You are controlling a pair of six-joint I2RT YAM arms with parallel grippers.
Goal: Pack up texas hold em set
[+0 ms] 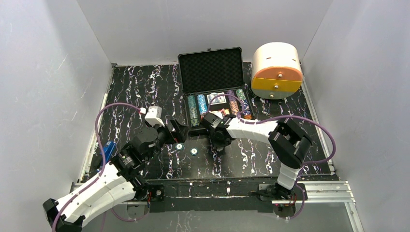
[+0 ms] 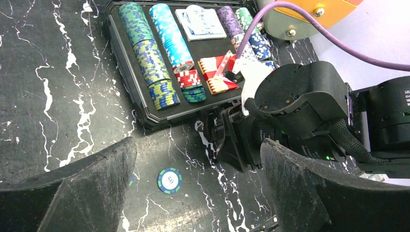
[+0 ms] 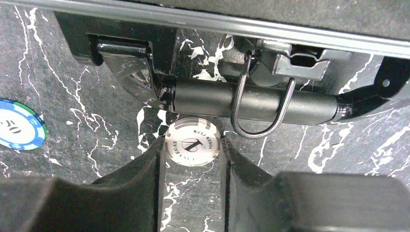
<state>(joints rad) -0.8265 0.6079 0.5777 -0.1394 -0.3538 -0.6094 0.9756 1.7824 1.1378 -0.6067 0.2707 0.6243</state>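
We see the black briefcase [image 1: 211, 72] lying open at the far middle of the desk [image 1: 140, 92], its foam-lined lid tilted back. Rows of coloured chips [image 2: 145, 53] fill the tray. A blue card deck [image 2: 200, 23] lies at the far end between the rows, and a red deck [image 2: 217, 72] sits nearer the front edge.

The right jaws are low, just in front of the case's handle [image 3: 251, 104]. They are drawn in narrow on a pale chip [image 3: 192, 142], whose rim touches a finger [image 3: 121, 193] on each side. A blue-and-green chip [image 3: 19, 124] marked 50 lies flat on the desk to the left in that view, apart from the case.

The left jaws hang above the desk in front of the case, spread wide and holding nothing. In the left wrist view the same blue-and-green chip lies between the two fingers [image 2: 87, 193], touching neither. A second loose chip [image 1: 179, 145] lies just beside it, half hidden behind one finger.

A white-and-orange drum [image 1: 277, 70] stands to the right of the lid, and a small blue tool [image 1: 107, 151] lies near the desk's left edge.
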